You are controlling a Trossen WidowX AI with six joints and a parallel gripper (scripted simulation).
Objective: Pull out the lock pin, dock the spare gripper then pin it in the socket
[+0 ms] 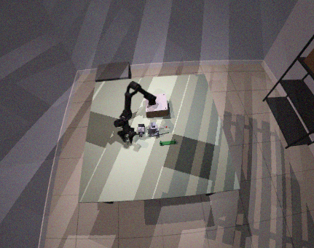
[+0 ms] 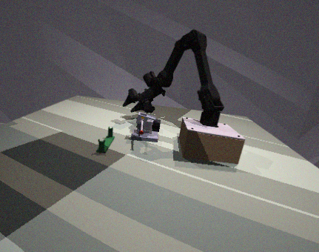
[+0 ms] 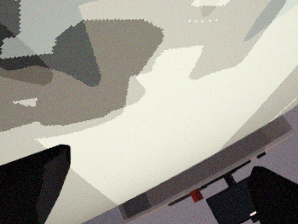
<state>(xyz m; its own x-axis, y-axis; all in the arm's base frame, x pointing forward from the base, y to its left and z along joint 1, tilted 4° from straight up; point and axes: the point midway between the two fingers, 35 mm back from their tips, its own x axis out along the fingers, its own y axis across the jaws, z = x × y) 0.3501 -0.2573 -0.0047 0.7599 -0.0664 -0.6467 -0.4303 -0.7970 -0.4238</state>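
Note:
The grey mount (image 1: 153, 129) (image 2: 150, 138) stands on the table. The lock pin's red end (image 1: 166, 127) (image 2: 141, 132) sticks out on the side away from the gripper; its shaft looks to run into the mount, but the socket is too small to make out. A small grey piece with a dark top (image 1: 140, 130) stands between mount and gripper, perhaps the spare gripper; I cannot tell. My gripper (image 1: 128, 141) (image 2: 128, 108) (image 3: 163, 166) is open, fingers wide apart with nothing between them, in the air beyond the mount.
A green cradle (image 1: 167, 143) (image 2: 107, 144) with two raised ends lies on the table beside the mount. The arm's base stands on a box with a pale pink top (image 1: 161, 103) (image 2: 225, 131). The wrist view shows the table top (image 3: 175, 105) and its far edge.

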